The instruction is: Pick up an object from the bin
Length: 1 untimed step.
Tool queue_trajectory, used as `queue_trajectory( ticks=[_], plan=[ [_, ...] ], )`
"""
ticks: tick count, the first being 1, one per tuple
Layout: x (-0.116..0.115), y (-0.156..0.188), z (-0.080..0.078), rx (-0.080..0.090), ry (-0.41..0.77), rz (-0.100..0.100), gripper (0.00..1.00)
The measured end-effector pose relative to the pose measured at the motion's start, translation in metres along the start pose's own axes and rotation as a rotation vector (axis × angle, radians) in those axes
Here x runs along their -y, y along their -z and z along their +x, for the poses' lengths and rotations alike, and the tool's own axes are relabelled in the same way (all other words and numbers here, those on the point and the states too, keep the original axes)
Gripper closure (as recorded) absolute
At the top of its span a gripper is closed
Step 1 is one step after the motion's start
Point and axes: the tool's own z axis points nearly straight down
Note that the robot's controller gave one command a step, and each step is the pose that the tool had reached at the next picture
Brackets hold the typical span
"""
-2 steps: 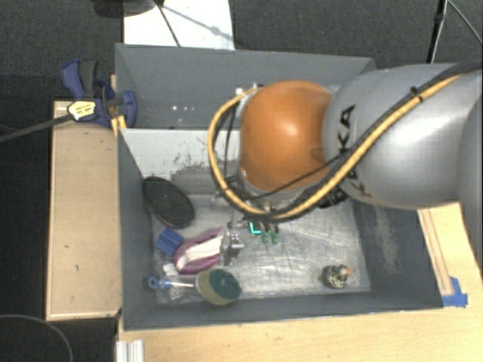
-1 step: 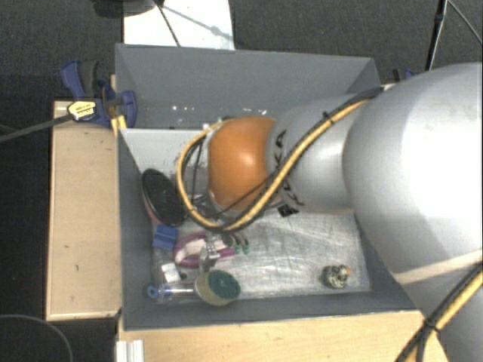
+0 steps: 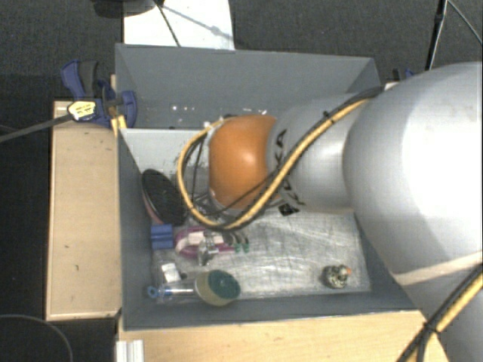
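- The gripper [image 3: 213, 240] hangs low over the left half of the bin [image 3: 241, 89], under the arm's orange cover [image 3: 238, 164]
- I cannot tell whether the fingers are open or closed, as the cover and the looped cables [image 3: 190, 202] hide most of them
- Right beneath the gripper lies a pink and silver thing [image 3: 193, 242]; whether it is gripped or merely close by is hard to make out
- A blue block [image 3: 161, 237] lies just beside that thing, against the bin's left wall
- A black oval thing [image 3: 161, 197] leans at the left wall, nearer the far edge
- In the near-left corner sits a round disc with a teal face [image 3: 218, 286], with a clear thing with a blue end [image 3: 166, 290] beside it
- A small dark lump [image 3: 336, 276] lies well apart, near the near-right corner, on a crumpled pale sheet [image 3: 302, 240]
- The arm [image 3: 407, 172] covers the bin's far-right part
- Small green-tipped bits [image 3: 241, 243] beside the gripper are too small to identify
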Motion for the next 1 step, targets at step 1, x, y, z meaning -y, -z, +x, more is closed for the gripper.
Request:
queue_trajectory(
  ticks=[1],
  plan=[
    [-0.0231, 0.1436, 0.0194, 0.007, 0.011, -0.003, 1.00]
  ],
)
